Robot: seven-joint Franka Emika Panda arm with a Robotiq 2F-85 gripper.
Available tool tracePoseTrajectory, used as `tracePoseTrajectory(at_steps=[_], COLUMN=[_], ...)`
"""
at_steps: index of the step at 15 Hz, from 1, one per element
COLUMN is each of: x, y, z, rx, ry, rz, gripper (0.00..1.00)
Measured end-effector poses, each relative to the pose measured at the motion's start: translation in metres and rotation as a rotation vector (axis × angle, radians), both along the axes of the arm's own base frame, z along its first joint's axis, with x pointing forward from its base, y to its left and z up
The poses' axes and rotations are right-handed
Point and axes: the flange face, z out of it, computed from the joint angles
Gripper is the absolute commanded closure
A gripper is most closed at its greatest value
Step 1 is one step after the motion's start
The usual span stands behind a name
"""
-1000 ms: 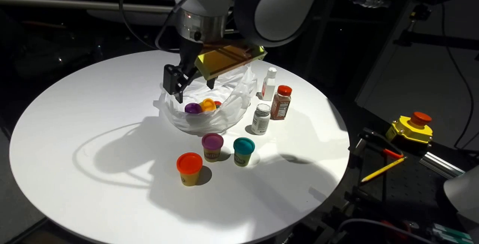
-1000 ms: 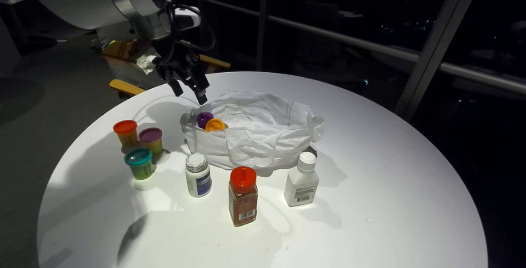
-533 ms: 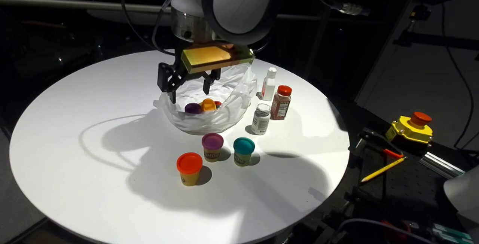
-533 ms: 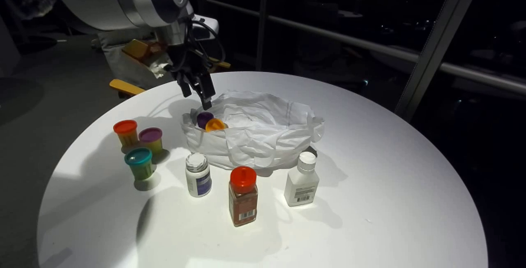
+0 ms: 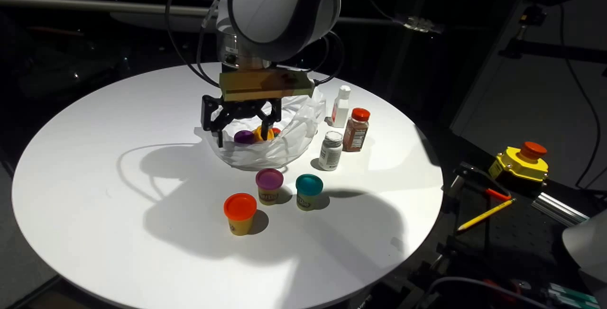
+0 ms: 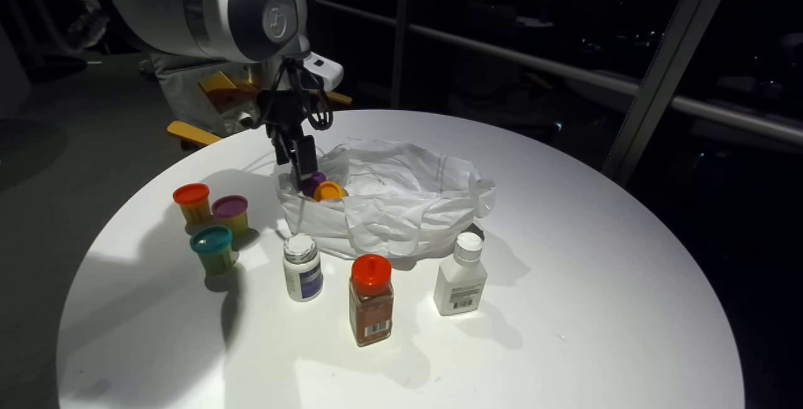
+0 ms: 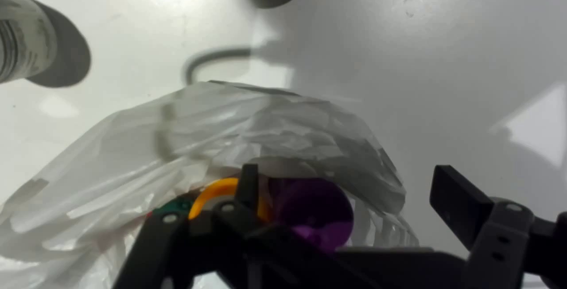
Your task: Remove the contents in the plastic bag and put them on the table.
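The crinkled whitish plastic bag (image 5: pixel 303 124) stands open on the white table (image 5: pixel 95 167). Inside it are a purple pot (image 7: pixel 316 211), a yellow-orange pot (image 6: pixel 328 191) and partly hidden teal and red bits (image 7: pixel 177 205). My gripper (image 5: pixel 242 140) is open and empty, pointing down at the bag's near end. In the wrist view its fingers (image 7: pixel 347 176) straddle the purple pot: one overlaps the yellow-orange pot, the other shows beyond the bag's edge. Contact cannot be told. On the table stand an orange-red pot (image 5: pixel 240 207), a mauve pot (image 5: pixel 269 179) and a teal pot (image 5: pixel 308 185).
Beside the bag stand a white pill bottle (image 6: pixel 302 268), a brown red-capped bottle (image 6: pixel 371 302) and a white square bottle (image 6: pixel 461 277). A yellow box with a red button (image 5: pixel 521 162) and a pencil (image 5: pixel 486 214) lie off the table. A chair (image 6: pixel 194 134) stands behind.
My gripper has come down and turned to sit level over the purple pot, its fingertips now at the bag's rim height. It stayed open. The pots, bottles and bag look unmoved.
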Motion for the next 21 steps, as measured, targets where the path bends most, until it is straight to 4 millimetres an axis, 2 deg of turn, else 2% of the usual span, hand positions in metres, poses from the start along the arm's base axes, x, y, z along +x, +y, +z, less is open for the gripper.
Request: tracePoseTrajectory(at_steps=[9,21], x=[0.006,0.0], y=[-0.01,-0.031], z=[-0.003,-0.011], rx=[0.116,0.149], ry=[0.006,-0.136], rz=[-0.23,-0.492], gripper=[0.0,0.0])
